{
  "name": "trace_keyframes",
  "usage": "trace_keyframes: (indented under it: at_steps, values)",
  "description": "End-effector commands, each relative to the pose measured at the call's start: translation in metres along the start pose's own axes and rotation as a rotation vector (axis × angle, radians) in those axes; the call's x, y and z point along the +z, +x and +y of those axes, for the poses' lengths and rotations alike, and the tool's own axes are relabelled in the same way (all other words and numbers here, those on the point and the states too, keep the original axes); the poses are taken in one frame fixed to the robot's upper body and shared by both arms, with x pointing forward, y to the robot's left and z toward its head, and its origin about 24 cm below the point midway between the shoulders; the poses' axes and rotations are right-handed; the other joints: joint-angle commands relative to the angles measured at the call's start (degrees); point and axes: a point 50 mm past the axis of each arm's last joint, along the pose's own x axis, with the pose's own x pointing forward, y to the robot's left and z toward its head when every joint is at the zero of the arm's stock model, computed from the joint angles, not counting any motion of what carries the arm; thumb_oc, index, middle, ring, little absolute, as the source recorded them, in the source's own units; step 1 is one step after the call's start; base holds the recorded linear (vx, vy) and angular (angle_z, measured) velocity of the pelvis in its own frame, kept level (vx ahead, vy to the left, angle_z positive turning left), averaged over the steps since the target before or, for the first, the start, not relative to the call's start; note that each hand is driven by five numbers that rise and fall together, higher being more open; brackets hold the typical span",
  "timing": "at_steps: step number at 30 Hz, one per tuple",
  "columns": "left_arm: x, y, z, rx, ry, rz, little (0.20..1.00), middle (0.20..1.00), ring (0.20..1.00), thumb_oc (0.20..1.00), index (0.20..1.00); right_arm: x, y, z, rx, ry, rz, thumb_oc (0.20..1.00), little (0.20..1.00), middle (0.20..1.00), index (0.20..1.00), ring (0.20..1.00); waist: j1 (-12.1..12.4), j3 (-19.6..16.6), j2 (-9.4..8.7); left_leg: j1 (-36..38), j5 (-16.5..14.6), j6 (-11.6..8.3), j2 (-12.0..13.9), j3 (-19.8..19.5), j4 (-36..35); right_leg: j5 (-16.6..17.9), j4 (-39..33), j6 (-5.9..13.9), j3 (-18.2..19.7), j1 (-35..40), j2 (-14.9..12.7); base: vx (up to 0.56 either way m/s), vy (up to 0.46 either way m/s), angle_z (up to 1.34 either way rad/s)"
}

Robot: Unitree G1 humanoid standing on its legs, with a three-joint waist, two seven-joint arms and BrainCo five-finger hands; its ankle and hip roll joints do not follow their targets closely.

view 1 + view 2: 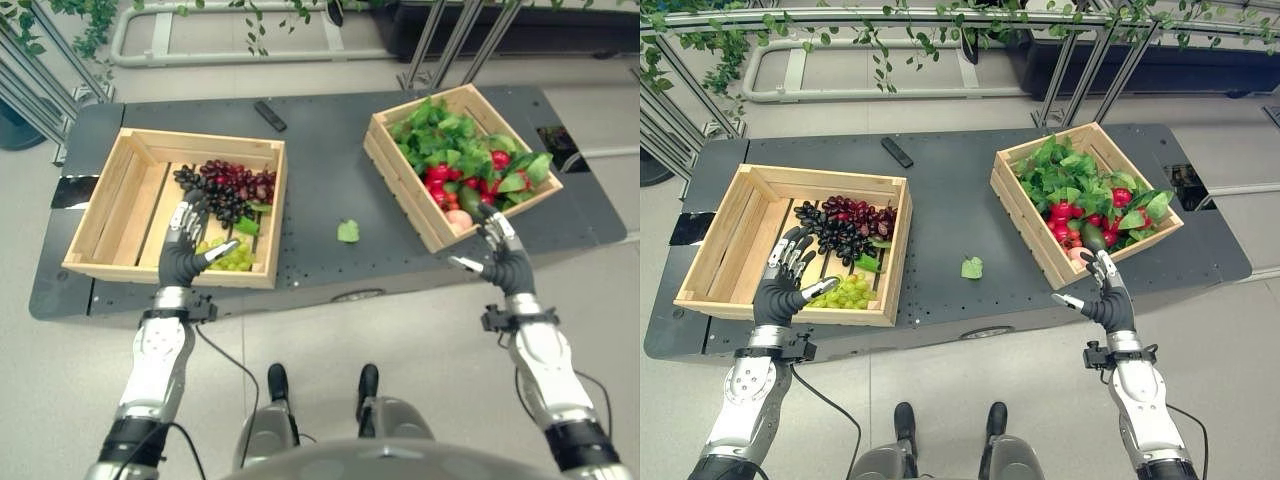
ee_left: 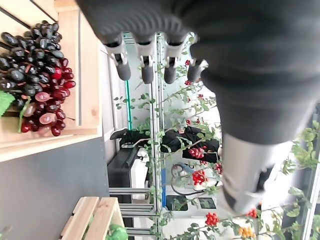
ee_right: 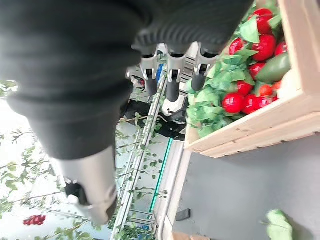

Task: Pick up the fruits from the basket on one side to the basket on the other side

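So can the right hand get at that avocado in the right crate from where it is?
Probably yes. The right hand hovers open at the crate's near corner, and the avocado lies uncovered just past its fingertips.

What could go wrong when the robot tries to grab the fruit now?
1. The right hand hovers open by the near corner of the right basket, so reaching in could bump the wooden rim.
2. Leaves cover much of the red fruit, so fingers may catch greenery instead.
3. The left hand is open over the green grapes; it might squash them.
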Motion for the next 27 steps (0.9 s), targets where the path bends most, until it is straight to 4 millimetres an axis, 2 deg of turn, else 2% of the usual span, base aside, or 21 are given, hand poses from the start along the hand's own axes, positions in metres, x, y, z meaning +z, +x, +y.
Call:
trace_keyframes:
  at_steps: [1,2,3,4,5,6,7,8,9,10,11,13,15,19,23,27]
  values:
    - [-0.002,0.006,0.01,0.039,0.1,-0.016,1.0,1.0,1.0,1.0,1.0,-0.006,0.003,0.0,-0.02,-0.015,0.012,1.0,1.0,1.0,1.0,1.0,0.67,-1.36,-0.17,0.8,-2.75,-0.2,0.25,-0.28,0.23,0.92,5.57,5.66,1.57,-0.07,-3.96,0.0,0.0,0.0]
    - [-0.002,0.006,0.01,0.039,0.101,-0.016,1.0,1.0,1.0,1.0,1.0,-0.006,0.003,0.0,-0.02,-0.015,0.012,1.0,1.0,1.0,1.0,1.0,0.67,-1.35,-0.18,0.81,-2.76,-0.21,0.25,-0.27,0.22,0.91,5.56,5.66,1.58,-0.06,-3.95,0.03,0.023,-0.03]
    - [-0.017,0.002,0.013,0.055,0.128,0.056,1.0,1.0,1.0,1.0,1.0,-0.02,-0.002,0.002,-0.026,-0.014,0.08,1.0,1.0,1.0,1.0,1.0,0.64,-1.55,-0.1,1.11,-2.77,-0.29,0.3,-0.15,0.18,0.83,5.4,5.67,1.38,0.2,-3.98,0.0,0.0,0.0]
    - [-0.017,0.002,0.013,0.055,0.129,0.055,1.0,1.0,1.0,1.0,1.0,-0.02,-0.001,0.002,-0.027,-0.015,0.079,1.0,1.0,1.0,1.0,1.0,0.64,-1.51,-0.09,1.13,-2.77,-0.29,0.3,-0.15,0.17,0.84,5.37,5.67,1.37,0.24,-3.98,0.0,0.0,0.0]
    - [-0.026,0.0,0.014,0.061,0.155,0.1,1.0,1.0,1.0,1.0,1.0,-0.029,-0.004,0.004,-0.033,-0.007,0.12,1.0,1.0,1.0,1.0,1.0,0.59,-1.47,-0.05,1.31,-2.76,-0.34,0.3,-0.18,0.16,0.85,5.32,5.65,1.36,0.32,-3.93,0.0,0.0,0.0]
    - [-0.039,-0.004,0.016,0.07,0.185,0.166,1.0,1.0,1.0,1.0,1.0,-0.04,-0.007,0.005,-0.05,0.016,0.171,1.0,1.0,1.0,1.0,1.0,0.53,-1.46,-0.01,1.44,-2.8,-0.37,0.37,-0.13,0.21,0.78,5.28,5.6,1.36,0.39,-3.87,0.0,0.0,0.0]
    - [-0.062,-0.013,0.019,0.076,0.245,0.282,1.0,1.0,1.0,1.0,1.0,-0.055,-0.013,0.009,-0.06,0.051,0.249,1.0,1.0,1.0,1.0,1.0,0.35,-1.48,0.1,1.66,-2.86,-0.49,0.53,0.01,0.42,0.73,5.29,5.52,1.43,0.44,-3.82,0.0,0.0,0.0]
    - [-0.062,-0.013,0.019,0.076,0.245,0.281,1.0,1.0,1.0,1.0,1.0,-0.055,-0.012,0.009,-0.061,0.051,0.248,1.0,1.0,1.0,1.0,1.0,0.38,-1.43,0.1,1.68,-2.87,-0.5,0.54,0.02,0.41,0.72,5.29,5.52,1.44,0.45,-3.81,0.0,0.0,0.0]
    - [-0.087,-0.027,0.022,0.081,0.286,0.418,1.0,1.0,1.0,1.0,1.0,-0.073,-0.021,0.013,-0.071,0.075,0.344,1.0,1.0,1.0,1.0,1.0,0.13,-1.64,0.19,1.97,-2.92,-0.6,0.64,0.23,0.51,0.72,5.07,5.46,1.56,0.57,-3.7,0.0,0.0,0.0]
    - [-0.087,-0.026,0.022,0.081,0.286,0.416,1.0,1.0,1.0,1.0,1.0,-0.073,-0.021,0.013,-0.072,0.076,0.343,1.0,1.0,1.0,1.0,1.0,0.16,-1.58,0.19,1.98,-2.93,-0.6,0.64,0.24,0.52,0.71,5.06,5.46,1.56,0.59,-3.69,0.0,0.0,0.0]
    - [-0.108,-0.042,0.024,0.099,0.27,0.55,1.0,1.0,1.0,1.0,1.0,-0.093,-0.033,0.014,-0.08,0.077,0.452,1.0,1.0,1.0,1.0,1.0,0.01,-1.86,0.3,2.33,-3.08,-0.66,0.72,0.41,0.61,0.54,4.73,5.33,1.73,0.87,-3.5,0.0,0.0,0.0]
    - [-0.114,-0.048,0.024,0.096,0.269,0.592,1.0,1.0,1.0,1.0,1.0,-0.098,-0.036,0.015,-0.066,0.052,0.488,1.0,1.0,1.0,1.0,1.0,-0.04,-1.85,0.37,2.45,-3.09,-0.71,0.79,0.44,0.64,0.41,4.65,5.27,1.7,1.02,-3.41,0.0,0.0,0.0]
    - [-0.129,-0.063,0.024,0.082,0.289,0.698,1.0,1.0,1.0,1.0,1.0,-0.115,-0.051,0.015,-0.068,0.041,0.593,1.0,1.0,1.0,1.0,1.0,-0.21,-2.14,0.44,2.73,-3.14,-0.81,0.84,0.61,0.58,0.33,4.39,5.22,1.81,1.24,-3.31,0.0,0.0,0.0]
    - [-0.152,-0.101,0.028,0.108,0.272,0.921,1.0,1.0,1.0,1.0,1.0,-0.135,-0.075,0.019,-0.068,0.062,0.744,1.0,1.0,1.0,1.0,1.0,-0.47,-2.8,0.57,3.28,-3.16,-1.01,0.8,0.64,0.31,0.09,3.79,5.07,1.8,1.84,-3.09,0.02,-0.004,-0.06]
    - [-0.166,-0.139,0.023,0.073,0.282,1.117,1.0,1.0,1.0,1.0,1.0,-0.144,-0.086,0.024,-0.042,0.037,0.824,1.0,1.0,1.0,1.0,1.0,-0.62,-3.39,0.82,3.7,-3.27,-1.03,0.82,0.79,0.26,-0.06,3.21,4.82,1.96,2.27,-2.8,0.02,-0.004,-0.01]
    - [-0.168,-0.145,0.018,0.049,0.275,1.133,1.0,1.0,1.0,1.0,1.0,-0.147,-0.091,0.023,-0.048,0.038,0.848,1.0,1.0,1.0,1.0,1.0,-0.58,-3.66,1.04,3.99,-3.39,-1.01,0.91,0.76,0.33,-0.25,3.48,4.79,1.97,2.44,-2.78,0.01,-0.001,0.0]
